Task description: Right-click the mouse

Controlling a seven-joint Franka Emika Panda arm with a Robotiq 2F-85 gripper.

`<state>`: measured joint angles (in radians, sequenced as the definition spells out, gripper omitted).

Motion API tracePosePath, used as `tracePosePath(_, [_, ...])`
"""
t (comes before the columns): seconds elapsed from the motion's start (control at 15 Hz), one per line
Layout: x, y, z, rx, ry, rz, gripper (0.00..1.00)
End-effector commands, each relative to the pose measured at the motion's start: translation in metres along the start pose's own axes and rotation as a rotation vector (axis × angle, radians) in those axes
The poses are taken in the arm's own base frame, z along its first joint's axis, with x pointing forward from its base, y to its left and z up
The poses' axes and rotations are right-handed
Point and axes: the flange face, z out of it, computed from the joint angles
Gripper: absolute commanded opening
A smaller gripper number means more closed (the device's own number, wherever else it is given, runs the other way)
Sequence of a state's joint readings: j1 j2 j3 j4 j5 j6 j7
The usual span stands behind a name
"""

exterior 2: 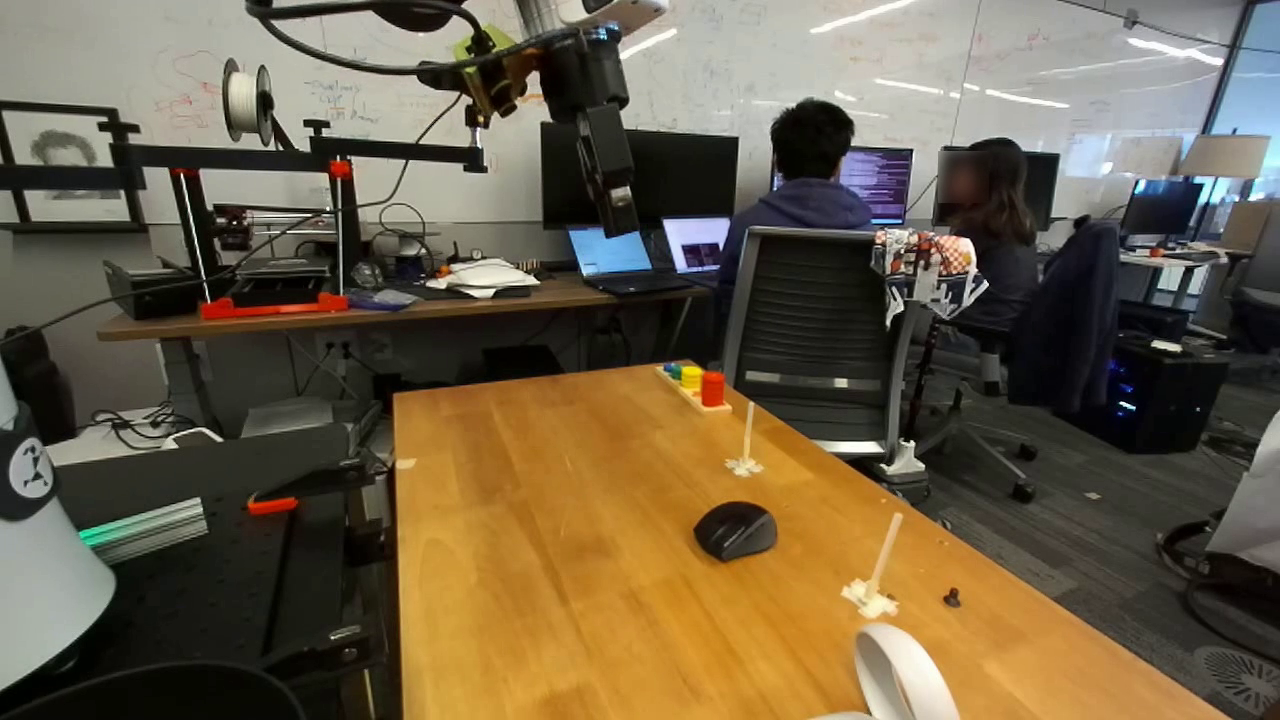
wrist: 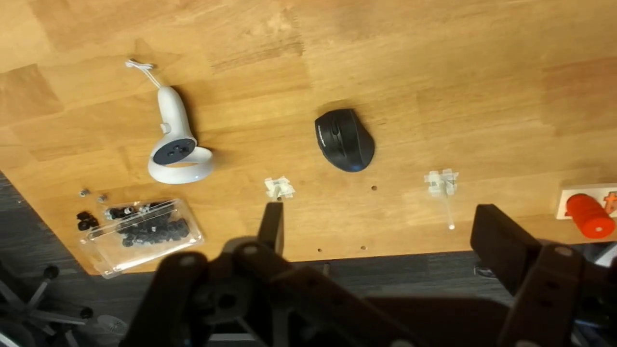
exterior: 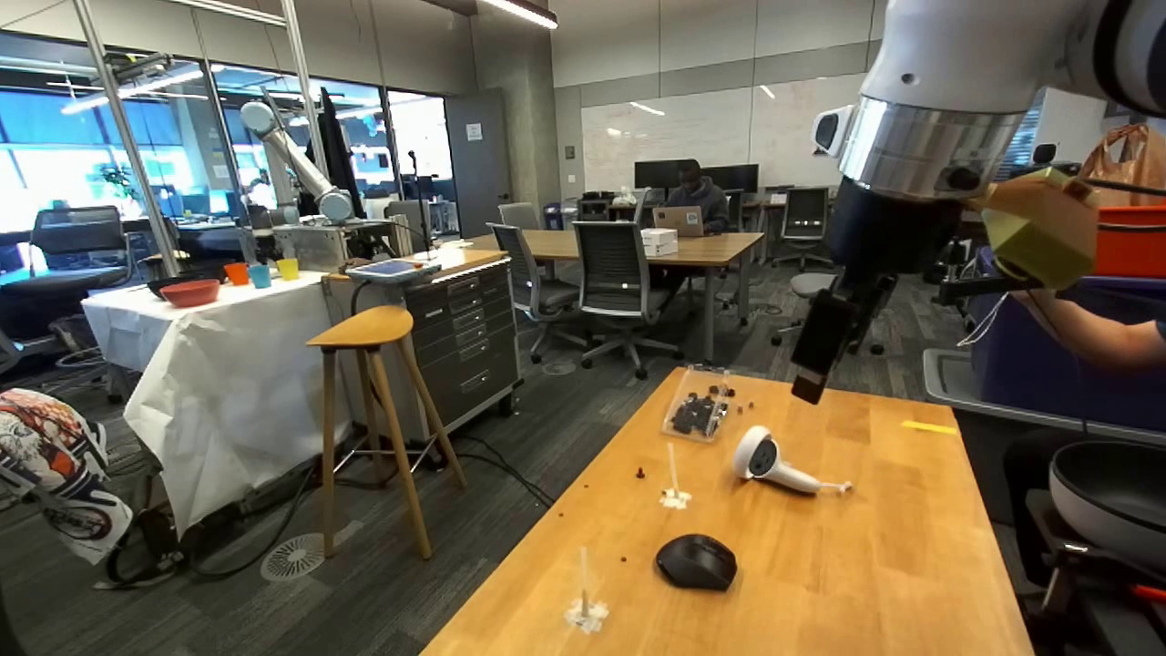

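We hold the black two-fingered gripper (wrist: pixel 380 219) wide and empty, high above the tan wooden table (wrist: pixel 458 111). The black oval plastic mouse (wrist: pixel 347 144) lies below — long axis crossing the fingertip line, button end facing away.

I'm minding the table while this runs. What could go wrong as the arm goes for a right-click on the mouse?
The tool is open, so it may straddle the mouse instead of giving one clean press. Two thin sticks rise from the table near the mouse; the tool could clip one coming down. Nothing visible pins the mouse, so a push might slide it.
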<state>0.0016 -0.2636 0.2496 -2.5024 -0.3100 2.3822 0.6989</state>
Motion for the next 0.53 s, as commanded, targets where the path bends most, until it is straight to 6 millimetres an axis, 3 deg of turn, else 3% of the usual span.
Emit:
tracePosePath(0.0, [0.015,0.024,0.004,0.021,0.03,0.049,1.0])
tracePosePath(0.07, [0.019,0.031,0.006,0.023,0.032,0.065,0.75])
tracePosePath(0.13, [0.023,0.037,0.009,0.031,0.031,0.082,0.75])
tracePosePath(0.2, [0.026,0.043,0.012,0.037,0.035,0.102,0.68])
tracePosePath(0.47, [0.037,0.059,0.033,0.054,0.039,0.155,0.35])
